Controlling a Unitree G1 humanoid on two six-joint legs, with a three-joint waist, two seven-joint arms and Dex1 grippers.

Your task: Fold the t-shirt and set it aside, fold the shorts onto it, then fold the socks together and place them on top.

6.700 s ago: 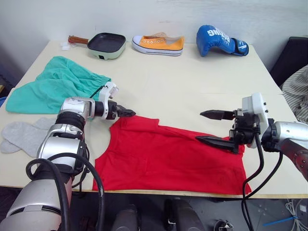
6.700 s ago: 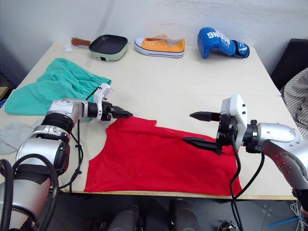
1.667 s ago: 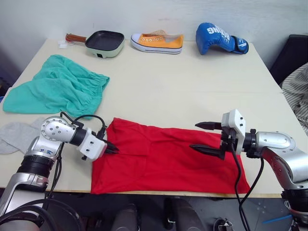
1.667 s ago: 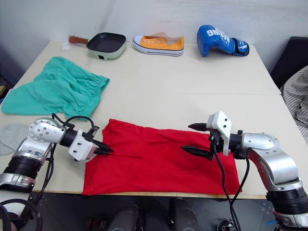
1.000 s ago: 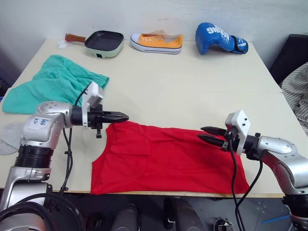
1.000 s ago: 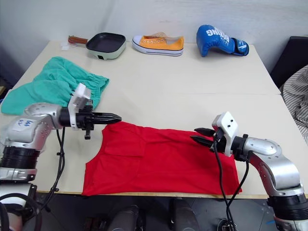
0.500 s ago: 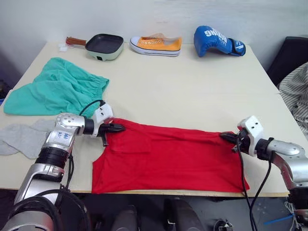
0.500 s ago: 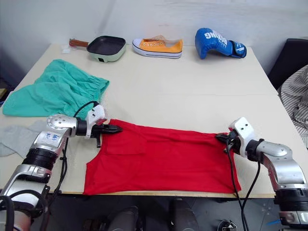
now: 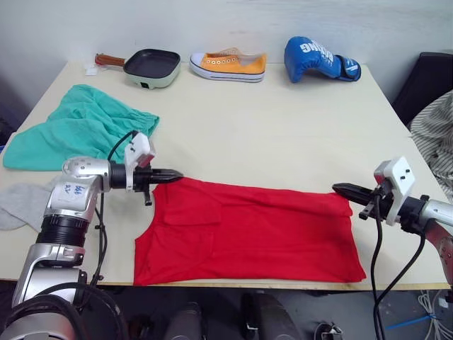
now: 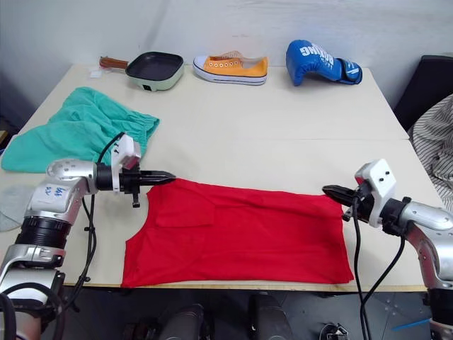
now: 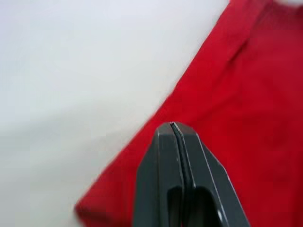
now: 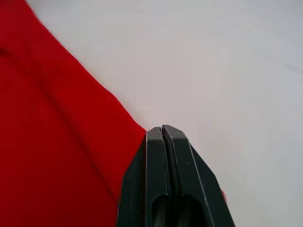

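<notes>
T-shirt [image 9: 248, 230] lies flat along the near edge of the table [image 9: 269, 134], folded into a wide red band, neck end toward the robot's left.

Left end effector [image 9: 177, 174] sits at the t-shirt's far-left corner, tips at the cloth edge. In the left wrist view its fingers [image 11: 163, 165] are pressed together; whether any cloth is caught between them cannot be made out. Right end effector [image 9: 338, 188] sits at the far-right corner, likewise pressed together in the right wrist view, tips right at the red hem. Pinch or mere contact: cannot tell.

Socks [image 9: 15, 202]: light grey, at the left table edge, beside the left arm, well apart from the t-shirt.

Shorts [image 9: 78, 131]: teal-green, crumpled, farther back on the left, gathered waistband facing the table's middle.

Along the far edge, left to right: small pale-green pan [image 9: 151, 66] with a dark inside and brown handle, orange sneaker [image 9: 228, 66] with white sole, blue boxing glove [image 9: 318, 59] with white lettering, not fully legible.
</notes>
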